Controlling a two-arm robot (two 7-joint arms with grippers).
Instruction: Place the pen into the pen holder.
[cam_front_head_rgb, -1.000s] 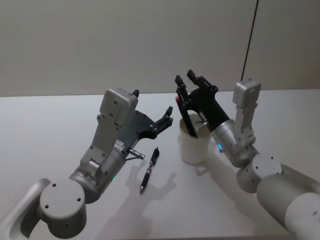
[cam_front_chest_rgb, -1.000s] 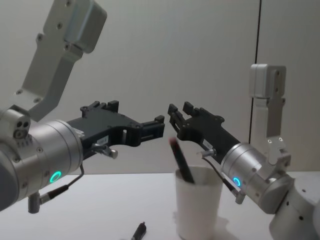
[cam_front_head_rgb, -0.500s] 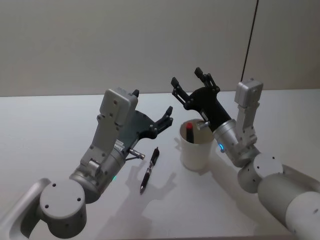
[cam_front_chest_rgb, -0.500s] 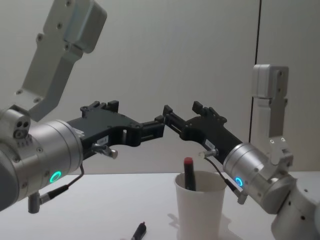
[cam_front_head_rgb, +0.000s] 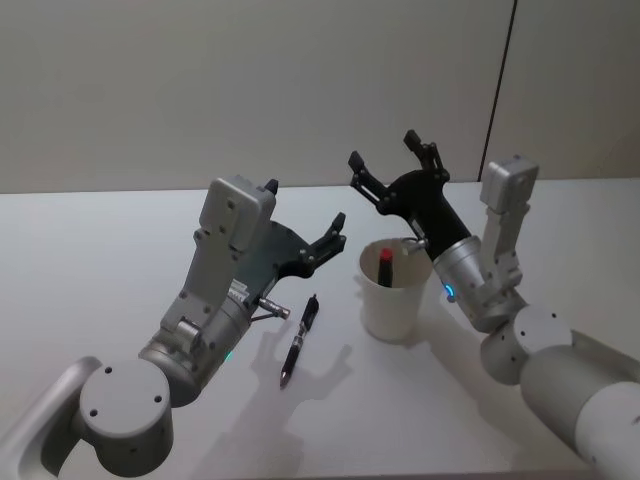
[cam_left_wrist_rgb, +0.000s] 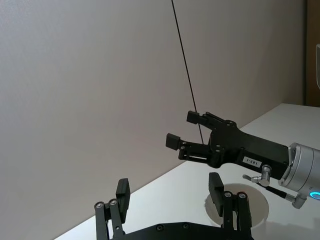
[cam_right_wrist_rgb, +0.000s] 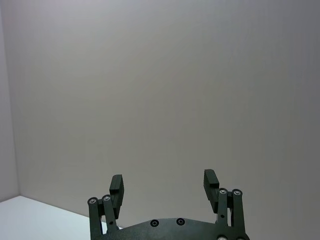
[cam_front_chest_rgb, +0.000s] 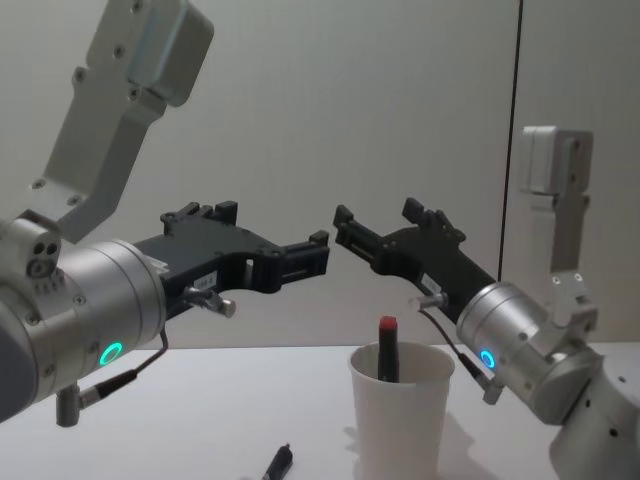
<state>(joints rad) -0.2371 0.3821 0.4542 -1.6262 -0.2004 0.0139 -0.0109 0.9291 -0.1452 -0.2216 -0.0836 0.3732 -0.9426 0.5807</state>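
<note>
I'm seeing black pen (cam_front_head_rgb: 299, 341) lying below L gripper (cam_front_head_rgb: 328, 240), axis fwd-back, L nearer; both grippers gaping, empty. R gripper (cam_front_head_rgb: 382, 150) hovering over pen holder (cam_front_head_rgb: 390, 300).

A plain grey-beige wall (cam_front_head_rgb: 200, 90) stands behind a white table (cam_front_head_rgb: 90, 260). A thin dark line (cam_front_head_rgb: 498, 100) runs down the wall on the right side. Soft shadows lie on the table top.
</note>
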